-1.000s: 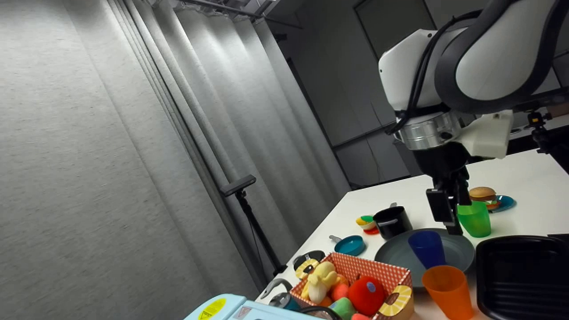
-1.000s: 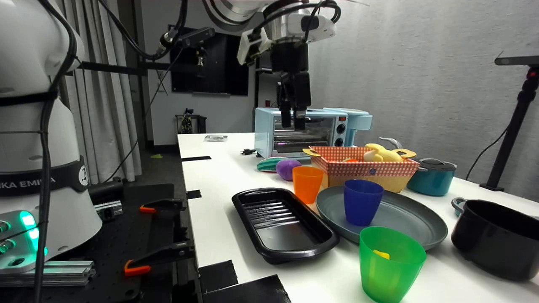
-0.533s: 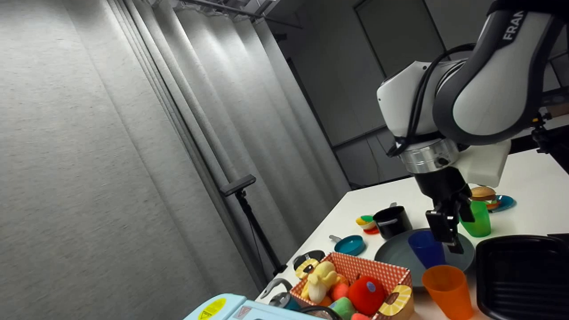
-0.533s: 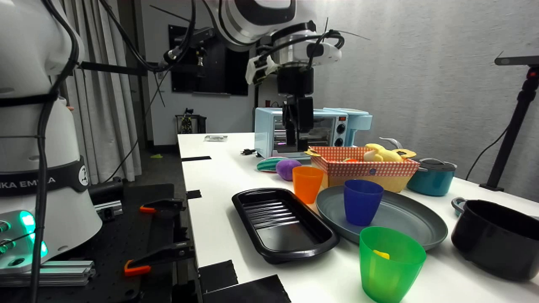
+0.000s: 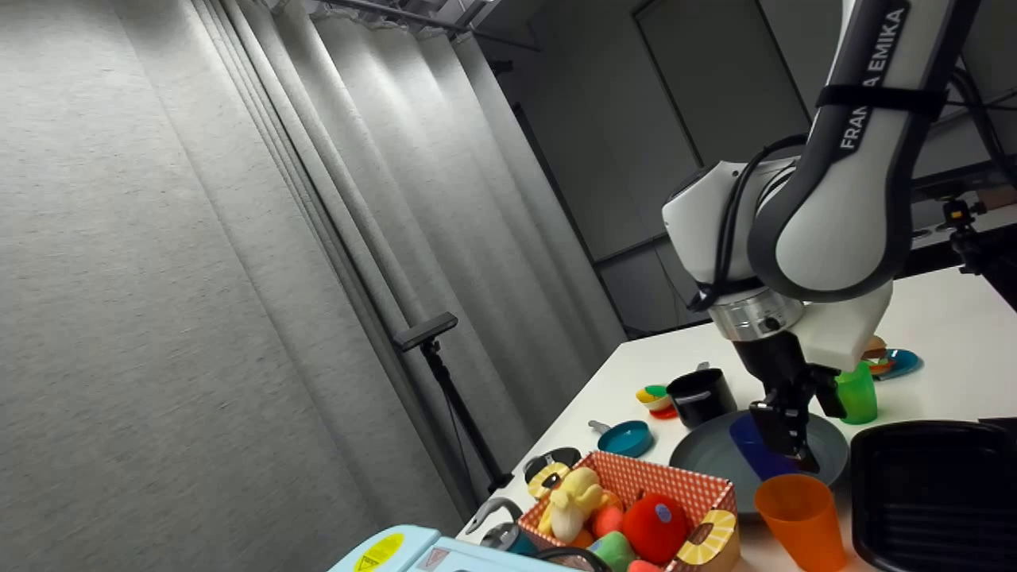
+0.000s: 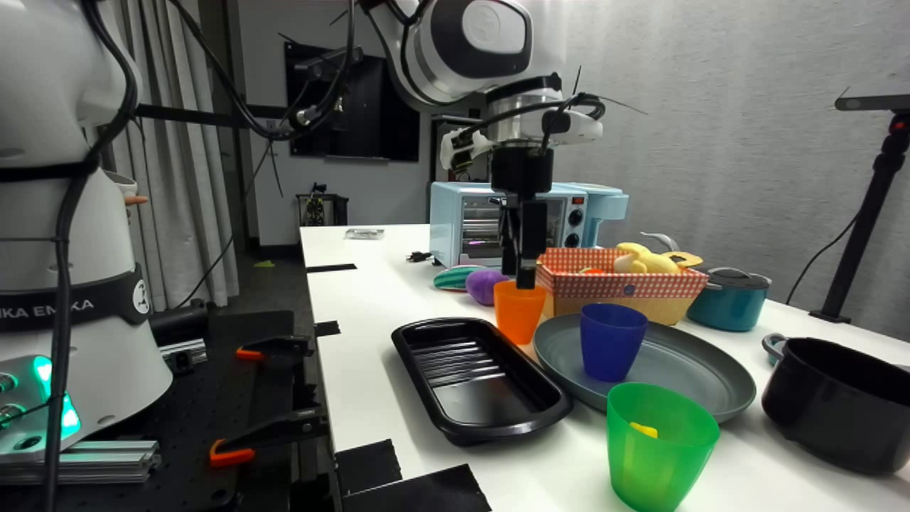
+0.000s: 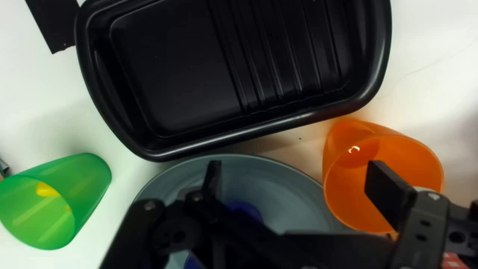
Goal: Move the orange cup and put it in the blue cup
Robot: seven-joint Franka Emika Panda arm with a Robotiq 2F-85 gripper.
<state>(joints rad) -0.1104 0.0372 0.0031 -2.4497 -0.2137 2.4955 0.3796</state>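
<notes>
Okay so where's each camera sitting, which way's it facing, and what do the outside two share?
An exterior view: beyond the basket, tilted, facing across the table; arm and claw show.
An exterior view: nearest the green cup, facing the oven; base, arm and claw show.
Wrist view: on the arm, facing down at the tray; the claw shows, open.
Both exterior views share the orange cup and basket.

There are three cups [image 6: 519,320] [image 6: 611,348] [image 6: 657,459], one black tray [image 6: 490,398] and one basket [image 6: 597,286].

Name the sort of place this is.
Probably a robotics lab: a Franka arm at a white table, orange-tipped clamps near its base, and a bar-shaped camera on a black stand.
</notes>
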